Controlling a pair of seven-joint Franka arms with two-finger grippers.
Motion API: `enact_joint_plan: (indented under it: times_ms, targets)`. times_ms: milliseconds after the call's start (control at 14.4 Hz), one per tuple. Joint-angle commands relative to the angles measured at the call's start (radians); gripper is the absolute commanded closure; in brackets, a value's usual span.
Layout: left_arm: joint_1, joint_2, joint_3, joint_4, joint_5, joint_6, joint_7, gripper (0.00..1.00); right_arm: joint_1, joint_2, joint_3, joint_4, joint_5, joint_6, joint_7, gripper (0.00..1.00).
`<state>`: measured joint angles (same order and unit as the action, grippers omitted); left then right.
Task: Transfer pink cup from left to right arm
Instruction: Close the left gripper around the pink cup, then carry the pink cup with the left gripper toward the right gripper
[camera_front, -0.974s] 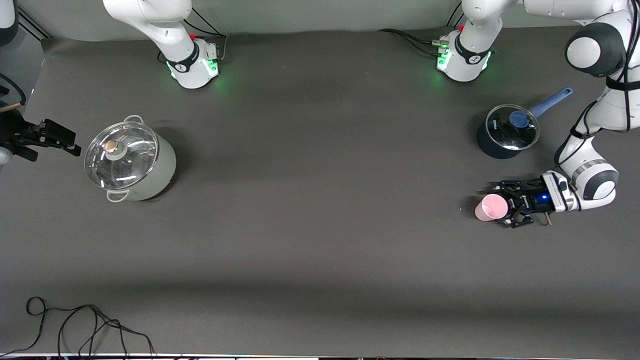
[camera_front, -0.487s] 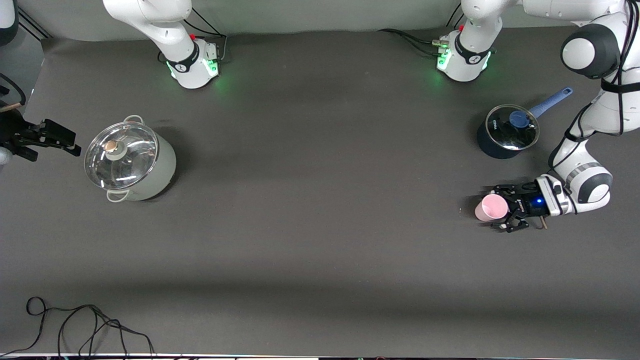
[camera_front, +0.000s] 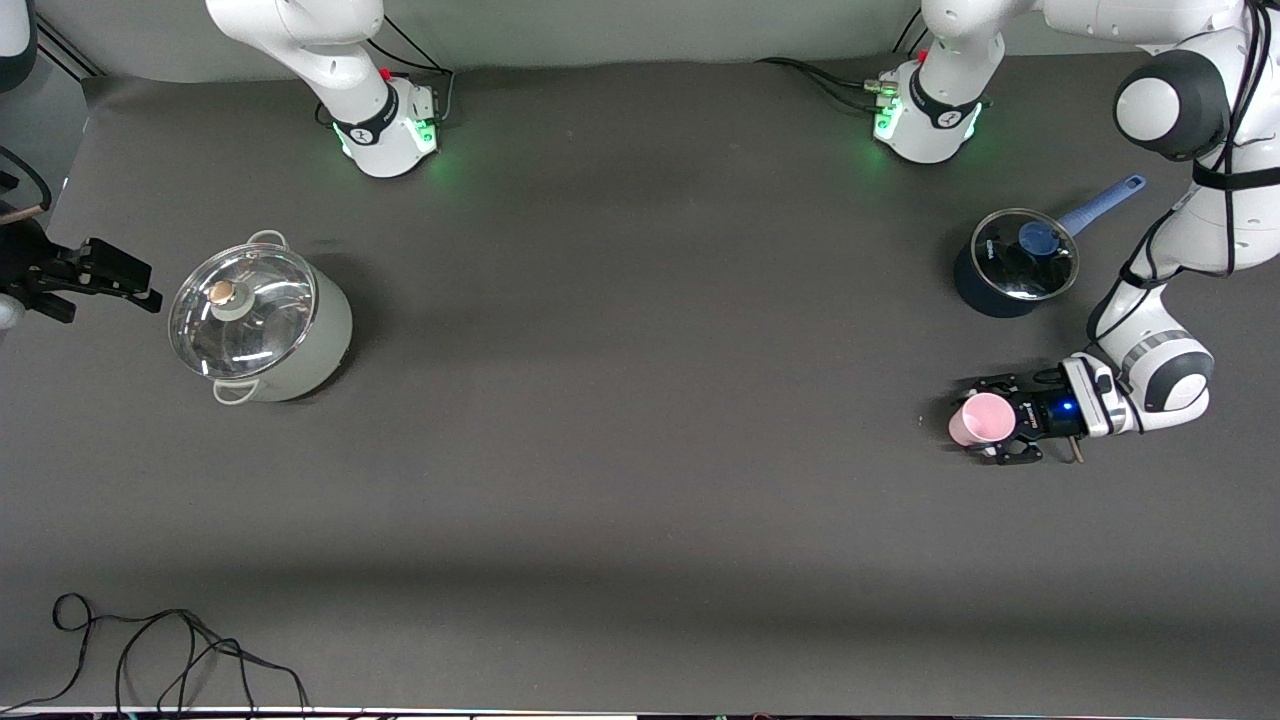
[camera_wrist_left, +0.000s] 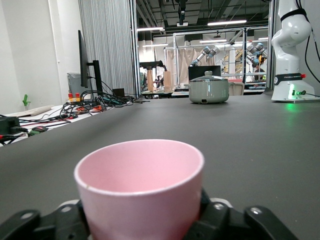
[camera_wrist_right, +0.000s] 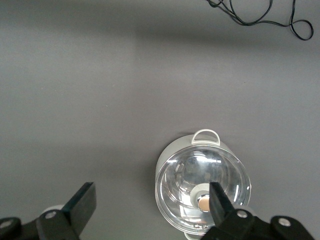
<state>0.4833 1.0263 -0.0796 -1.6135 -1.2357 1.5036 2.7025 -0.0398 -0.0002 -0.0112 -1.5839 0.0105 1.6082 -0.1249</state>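
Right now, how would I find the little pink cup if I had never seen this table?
Look toward the left arm's end of the table, where a dark saucepan with a blue handle sits. Nearer the front camera than that pan, the left gripper is around the pink cup. It is the only pink thing, far smaller than either pot.

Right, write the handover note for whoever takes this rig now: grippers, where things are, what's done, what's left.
Left gripper: low at the table, at the left arm's end, closing on the pink cup. The cup is upright and empty, and seems to stand on the table.
Right gripper: open, waiting in the air at the right arm's end, beside the grey lidded pot.
The blue-handled saucepan, lid on, stands farther from the front camera than the cup.
Done: the left gripper is around the cup.
Left: finish gripping the cup, lift it, carry it toward the right arm, hand it over, release.
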Motion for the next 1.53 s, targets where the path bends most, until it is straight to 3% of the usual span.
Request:
enact_joint_plan:
  times_ms: [0, 278, 626, 904, 1182, 1460]
  targets:
    - [-0.018, 0.015, 0.008, 0.018, -0.016, 0.012, 0.022, 1.00, 0.005, -0.001, -0.004, 0.004, 0.014, 0.006, 0.010, 0.00]
    - [-0.063, 0.012, 0.008, 0.052, -0.007, -0.008, 0.020, 1.00, 0.005, -0.001, -0.004, 0.004, 0.014, 0.006, 0.010, 0.00]
    - [-0.196, 0.012, -0.028, 0.175, -0.016, -0.002, 0.005, 1.00, 0.005, -0.001, -0.004, 0.005, 0.014, 0.004, 0.013, 0.00]
    - [-0.229, 0.011, -0.179, 0.178, -0.106, 0.145, -0.027, 1.00, 0.012, -0.011, 0.010, 0.039, 0.016, -0.001, 0.331, 0.00]
    - [-0.275, 0.005, -0.305, 0.178, -0.275, 0.306, -0.029, 1.00, 0.038, -0.015, 0.013, 0.061, 0.019, -0.013, 0.682, 0.00]
    - [-0.281, -0.002, -0.494, 0.188, -0.343, 0.597, -0.030, 1.00, 0.038, -0.015, 0.013, 0.076, 0.094, -0.028, 0.751, 0.00]
